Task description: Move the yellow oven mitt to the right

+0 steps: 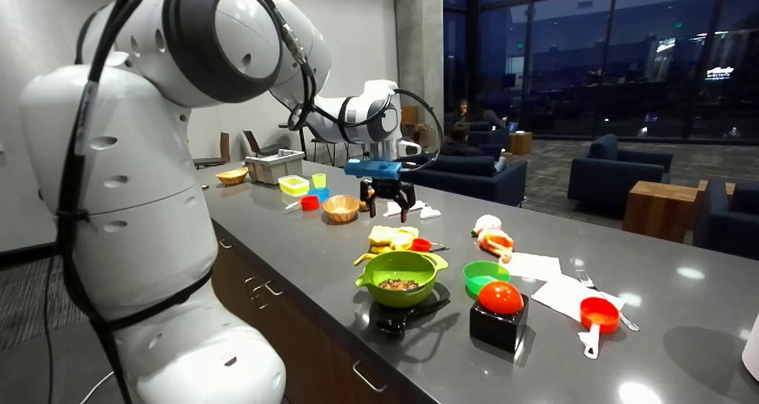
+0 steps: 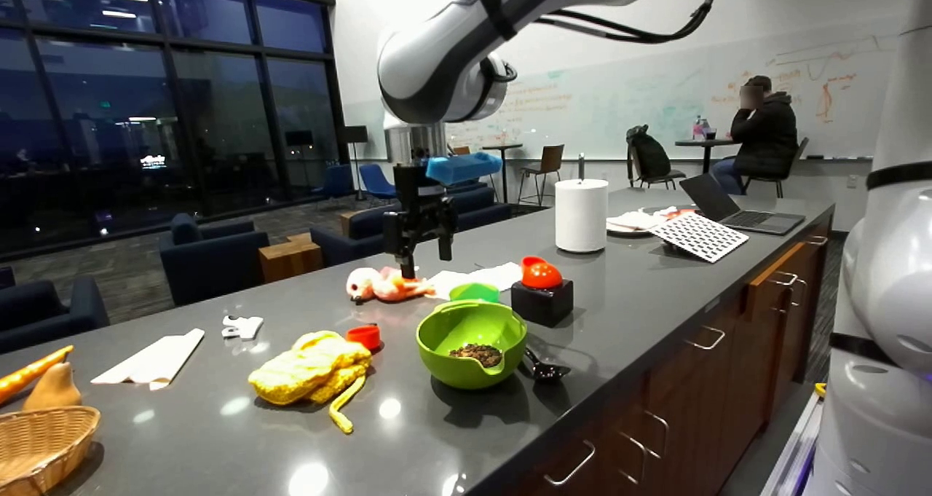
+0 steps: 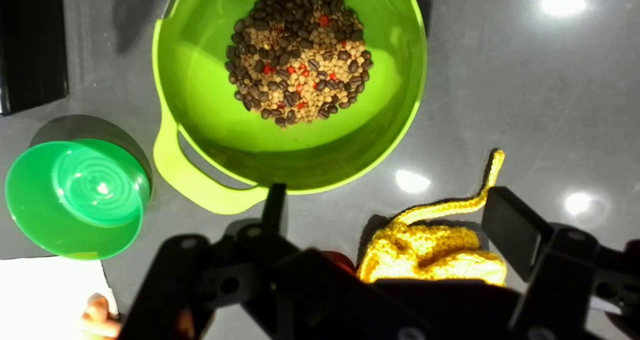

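Jaws well parted, nothing held, the gripper [image 1: 388, 214] is poised over the worktop [image 2: 218, 452], and the yellow mitt [image 2: 313, 368] is seen crumpled there, near the green bowl [image 2: 445, 366] and just beside the red cup [image 2: 364, 337]! Here trouble may be met: if the descent is made too close to the bowl, its beans [image 3: 300, 55] could be spilled; if only a loose fold or the strap [image 3: 450, 208] is pinched, the soft cloth could be dropped midway

The yellow mitt [image 2: 309, 368] is laid on the counter [image 2: 218, 452], its textured cloth bunched into folds. It is set near the lime bowl [image 2: 443, 361], its thin strap [image 3: 450, 208] stretched out loosely.
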Controlling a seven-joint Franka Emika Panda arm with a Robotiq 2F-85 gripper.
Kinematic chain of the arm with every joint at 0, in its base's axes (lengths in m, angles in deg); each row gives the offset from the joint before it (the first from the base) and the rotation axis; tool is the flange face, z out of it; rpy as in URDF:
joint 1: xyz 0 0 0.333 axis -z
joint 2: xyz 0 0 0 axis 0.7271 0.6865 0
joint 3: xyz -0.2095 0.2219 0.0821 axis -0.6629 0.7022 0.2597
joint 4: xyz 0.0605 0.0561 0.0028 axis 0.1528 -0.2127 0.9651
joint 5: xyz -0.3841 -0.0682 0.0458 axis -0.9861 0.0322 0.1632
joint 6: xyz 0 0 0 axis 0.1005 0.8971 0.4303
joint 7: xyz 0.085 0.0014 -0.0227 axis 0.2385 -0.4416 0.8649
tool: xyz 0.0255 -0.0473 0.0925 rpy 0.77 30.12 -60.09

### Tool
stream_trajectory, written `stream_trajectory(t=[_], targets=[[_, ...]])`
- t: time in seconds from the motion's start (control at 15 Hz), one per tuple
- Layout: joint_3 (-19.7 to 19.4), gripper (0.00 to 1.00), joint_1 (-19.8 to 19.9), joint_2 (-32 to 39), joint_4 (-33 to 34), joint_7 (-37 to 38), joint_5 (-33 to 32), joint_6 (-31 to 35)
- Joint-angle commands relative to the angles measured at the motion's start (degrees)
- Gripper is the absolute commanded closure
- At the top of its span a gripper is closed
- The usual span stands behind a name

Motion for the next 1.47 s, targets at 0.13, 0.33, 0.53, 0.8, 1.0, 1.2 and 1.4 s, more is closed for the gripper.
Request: stream_trajectory(t=[0.13, 0.33, 0.53, 0.8, 1.0, 1.2, 1.4], targets=[[-0.4, 0.00, -0.1, 0.0, 0.2, 0.0, 0.0, -0.1], [-0.3, 0.00, -0.2, 1.5, 1.1, -0.6, 0.1, 0.3], [-0.1, 0.00, -0.4, 6.3, 6.0, -3.4, -1.1, 1.3], [0.3, 0.00, -1.0, 14.1, 15.8, -8.1, -1.5, 3.0], [1.0, 0.00, -1.1, 20.2, 22.8, -11.6, 0.7, 3.1], [2.0, 0.00, -0.6, 25.3, 27.1, -15.1, 3.8, 2.6], [2.7, 0.00, -0.3, 30.6, 31.9, -18.2, 5.9, 0.6]])
